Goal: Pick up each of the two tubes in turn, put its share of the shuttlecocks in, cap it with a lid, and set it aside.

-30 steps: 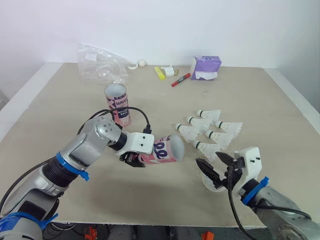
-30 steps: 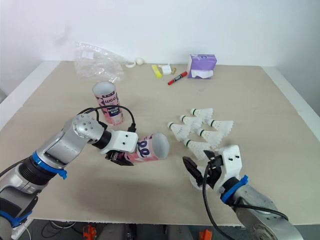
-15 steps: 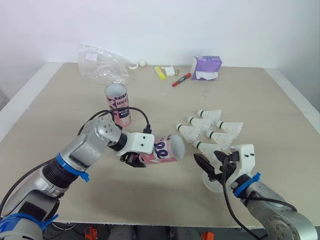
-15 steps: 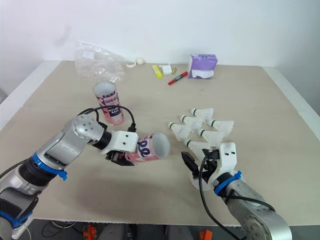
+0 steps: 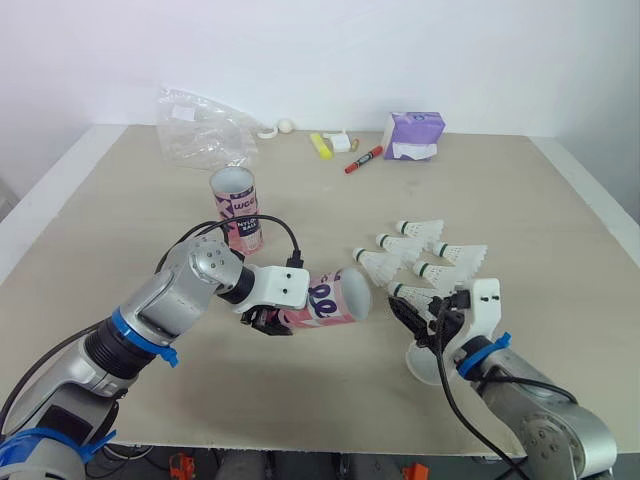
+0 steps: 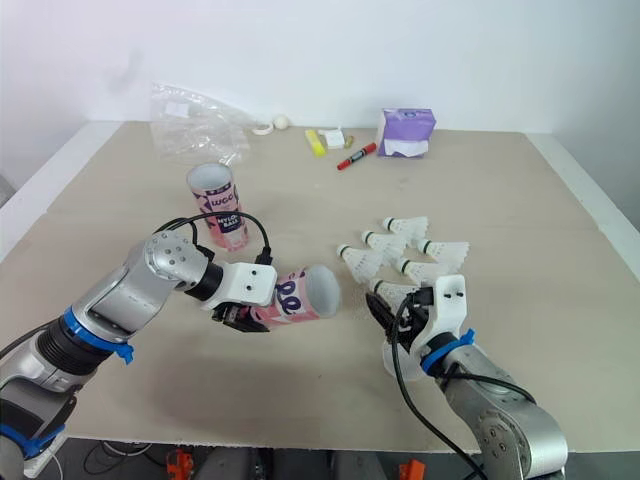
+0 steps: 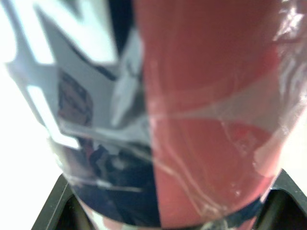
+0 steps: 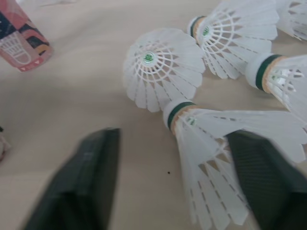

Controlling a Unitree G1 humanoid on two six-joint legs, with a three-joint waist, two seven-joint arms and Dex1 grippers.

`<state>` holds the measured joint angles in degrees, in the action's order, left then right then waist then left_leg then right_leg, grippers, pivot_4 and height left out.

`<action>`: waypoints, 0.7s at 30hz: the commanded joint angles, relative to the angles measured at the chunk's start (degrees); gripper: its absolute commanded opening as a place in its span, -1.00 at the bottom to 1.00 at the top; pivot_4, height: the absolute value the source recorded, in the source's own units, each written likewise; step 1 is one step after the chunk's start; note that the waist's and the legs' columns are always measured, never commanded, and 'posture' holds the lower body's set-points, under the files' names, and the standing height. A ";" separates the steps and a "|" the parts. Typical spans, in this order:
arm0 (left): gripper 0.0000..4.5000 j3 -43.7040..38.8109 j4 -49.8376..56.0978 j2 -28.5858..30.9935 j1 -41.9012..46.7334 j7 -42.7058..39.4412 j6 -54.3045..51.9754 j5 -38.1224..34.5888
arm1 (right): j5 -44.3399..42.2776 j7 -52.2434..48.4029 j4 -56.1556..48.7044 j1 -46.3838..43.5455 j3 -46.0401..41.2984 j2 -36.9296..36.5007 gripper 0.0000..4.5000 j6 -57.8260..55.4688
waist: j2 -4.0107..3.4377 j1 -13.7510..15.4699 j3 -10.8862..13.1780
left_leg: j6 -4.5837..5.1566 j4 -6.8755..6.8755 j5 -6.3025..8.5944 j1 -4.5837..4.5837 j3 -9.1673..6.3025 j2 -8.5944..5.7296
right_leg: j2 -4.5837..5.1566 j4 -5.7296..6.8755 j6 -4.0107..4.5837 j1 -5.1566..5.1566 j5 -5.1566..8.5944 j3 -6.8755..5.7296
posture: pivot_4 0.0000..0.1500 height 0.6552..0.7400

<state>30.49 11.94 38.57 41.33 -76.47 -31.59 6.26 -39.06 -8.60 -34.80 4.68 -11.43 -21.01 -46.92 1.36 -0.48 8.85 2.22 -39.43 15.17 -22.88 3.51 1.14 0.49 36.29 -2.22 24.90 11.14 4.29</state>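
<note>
Two tubes are on record. One pink tube (image 5: 236, 207) stands upright on the desk (image 5: 520, 190), open mouth up, on the robot's left side. The held tube (image 5: 335, 297) is off the desk and lies roughly horizontal, its open mouth facing the robot's right. The left gripper (image 5: 270, 319) is clamped on this tube near its closed end, a black finger on either side of the wall in the left wrist view.

Six white shuttlecocks (image 5: 438, 252) lie in a loose cluster on the desk, right of the held tube and apart from it. The right gripper (image 8: 173, 143) is low over the near edge of the cluster, fingers spread wide. The nearest shuttlecock (image 8: 192, 129), with a green-banded cork, lies between them; contact cannot be confirmed.

Along the far edge of the desk sit a crumpled clear plastic bag (image 5: 200, 130), a small white ball (image 5: 286, 126), a yellow highlighter (image 5: 319, 146), a red marker (image 5: 362, 160) and a purple tissue pack (image 5: 410, 135).
</note>
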 commanded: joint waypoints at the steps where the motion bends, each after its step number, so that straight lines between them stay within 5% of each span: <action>1: 0.27 1.87 0.69 -1.15 -1.09 0.45 -0.30 -0.07 | -0.09 0.10 -0.97 -0.41 -0.91 -0.06 -0.21 0.22 | 0.00 0.00 0.00 | 0.00 0.00 0.00 0.00 0.00 0.00 | 0.00 0.00 0.00 0.00 0.00 0.00 | 1.00 1.00; 5: 0.27 1.91 0.56 -1.25 -1.09 0.50 -0.36 -0.06 | -0.10 0.09 -1.09 -0.20 -0.82 -0.03 -0.99 0.06 | 0.00 0.00 0.00 | 0.00 0.00 0.00 0.00 0.00 0.00 | 0.00 0.00 0.00 0.00 0.00 0.00 | 1.00 1.00; 16: 0.27 2.07 -1.09 -2.09 -0.38 0.35 0.36 0.10 | -3.42 -1.08 -6.70 0.39 -4.88 -2.69 -0.99 -0.43 | -0.04 0.02 -0.02 | 0.01 0.00 0.00 -0.03 -0.04 -0.07 | 0.05 0.00 -0.03 0.00 0.02 0.00 | 1.00 1.00; 21: 0.27 2.16 -3.24 -2.62 0.45 -0.19 1.79 0.33 | -5.48 -14.64 -14.78 3.43 -13.52 -16.67 -0.99 3.48 | -0.10 0.25 -0.06 | 0.12 -0.02 -0.01 -0.07 -0.14 -0.31 | 0.26 0.00 -0.20 -0.04 0.11 -0.01 | 1.00 1.00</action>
<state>30.49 10.32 37.05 41.76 -76.78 -30.95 6.31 -43.48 -14.74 -43.74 7.24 -19.33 -31.73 -47.52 1.26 -0.23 8.79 2.43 -39.44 15.16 -22.95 3.38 0.77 0.82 36.29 -2.46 24.85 11.26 4.28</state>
